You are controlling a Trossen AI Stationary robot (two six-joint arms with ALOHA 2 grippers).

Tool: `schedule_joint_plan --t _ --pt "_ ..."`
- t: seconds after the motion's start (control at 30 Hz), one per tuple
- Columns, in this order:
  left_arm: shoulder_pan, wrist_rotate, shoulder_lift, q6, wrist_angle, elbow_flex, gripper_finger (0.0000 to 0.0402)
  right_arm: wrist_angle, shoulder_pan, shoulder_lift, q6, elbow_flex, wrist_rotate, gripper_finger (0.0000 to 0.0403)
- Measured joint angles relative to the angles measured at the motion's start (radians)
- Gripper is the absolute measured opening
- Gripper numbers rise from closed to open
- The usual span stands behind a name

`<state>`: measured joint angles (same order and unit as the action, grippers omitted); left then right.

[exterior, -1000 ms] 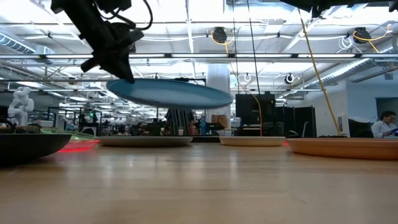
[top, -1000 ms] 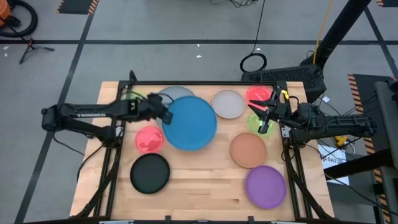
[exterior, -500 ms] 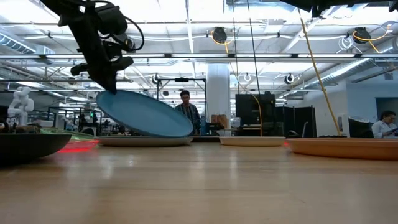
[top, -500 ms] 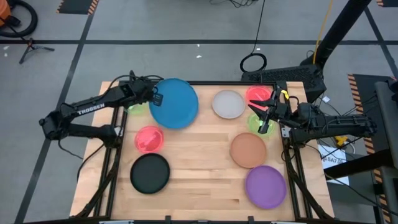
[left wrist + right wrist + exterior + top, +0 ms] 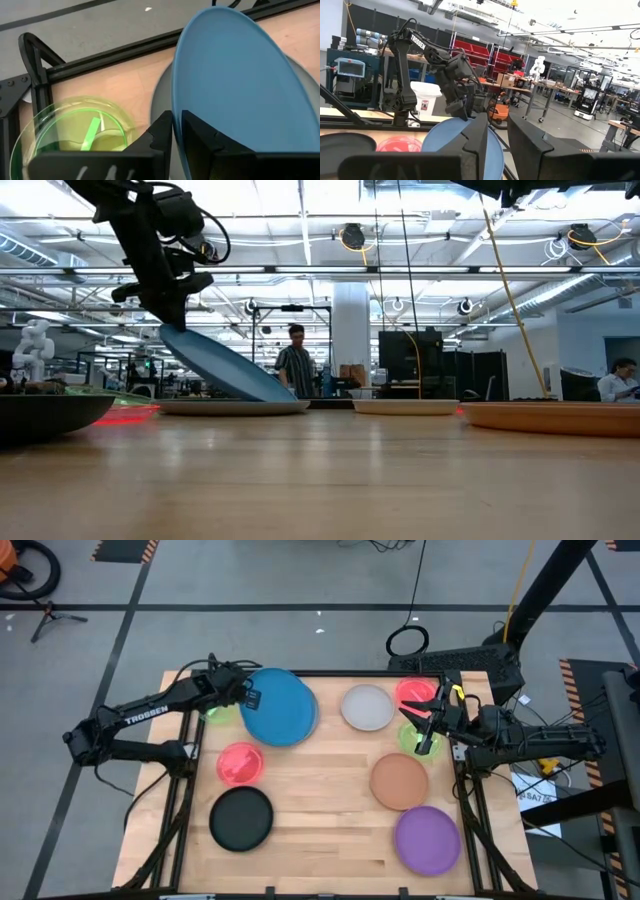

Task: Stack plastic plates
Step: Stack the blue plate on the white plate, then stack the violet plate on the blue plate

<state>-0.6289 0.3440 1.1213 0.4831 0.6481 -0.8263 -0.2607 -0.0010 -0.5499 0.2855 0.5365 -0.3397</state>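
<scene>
The big blue plate (image 5: 280, 707) is at the far left of the table, tilted over a grey plate (image 5: 316, 714). My left gripper (image 5: 247, 698) is shut on the blue plate at its left side. In the left wrist view the grey plate (image 5: 159, 97) shows beneath it. My right gripper (image 5: 425, 730) waits raised at the right, above a green plate (image 5: 412, 739). Its fingers (image 5: 479, 131) stand apart with nothing between them. A small green plate (image 5: 214, 711), a pink one (image 5: 240, 763) and a black one (image 5: 241, 818) lie flat on the table's left half. My left gripper pinches the blue plate's rim (image 5: 175, 100) between its two fingers, one finger above the plate and one below. The fingers slant down from the table's left. The plate hangs tilted, its held edge (image 5: 168, 332) raised and its opposite edge (image 5: 285, 393) down on the grey plate (image 5: 215, 407).
A pale beige plate (image 5: 367, 707) and a red plate (image 5: 413, 691) lie at the far right. A tan plate (image 5: 400, 781) and a purple one (image 5: 428, 839) lie nearer. The table's near middle shows bare wood. A person walks in the room behind.
My left gripper has swung toward the table's far edge and a little left, carrying the blue plate over the grey one. The plate has gone from level to tilted; its right edge has sunk onto the grey plate while the held edge stays up.
</scene>
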Motion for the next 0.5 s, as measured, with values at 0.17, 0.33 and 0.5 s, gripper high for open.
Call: schedule_joint_plan --t 0.17,0.33,0.5 --pt "0.000 -0.004 0.000 -0.004 0.002 0.000 0.0066 0.000 0.000 0.000 0.000 0.000 0.000 0.0068" --pt "0.000 -0.007 0.000 0.001 0.005 0.000 0.0108 0.000 0.000 0.000 0.000 0.000 0.000 0.0068" --pt "0.004 -0.007 0.000 -0.003 -0.002 0.000 0.0138 0.001 0.000 0.000 0.000 0.000 0.000 0.0068"
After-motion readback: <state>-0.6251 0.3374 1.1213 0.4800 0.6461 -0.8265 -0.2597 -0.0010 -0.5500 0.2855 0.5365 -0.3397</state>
